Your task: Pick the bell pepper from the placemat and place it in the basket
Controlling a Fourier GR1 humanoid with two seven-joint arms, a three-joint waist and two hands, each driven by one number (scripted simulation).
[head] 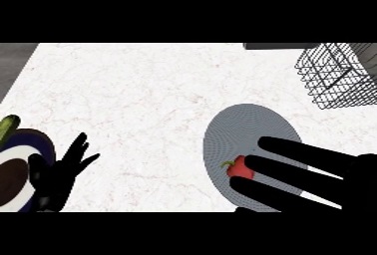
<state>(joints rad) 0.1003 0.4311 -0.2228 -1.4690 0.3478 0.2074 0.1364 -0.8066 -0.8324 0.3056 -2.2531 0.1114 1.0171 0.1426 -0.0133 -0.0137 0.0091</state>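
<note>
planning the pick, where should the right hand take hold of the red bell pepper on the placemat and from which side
Grip the bell pepper across its red body, not its thin green stem, which points left. The right hand is open at its right, straight fingers reaching over the grey placemat, so coming from the right and above probably suits best, fingers on the far side and thumb on the near.

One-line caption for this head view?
Right hand reaches over red bell pepper on grey placemat; wire basket waits beyond.

bell pepper [240, 168] half hidden, basket [338, 74] cut off
</note>
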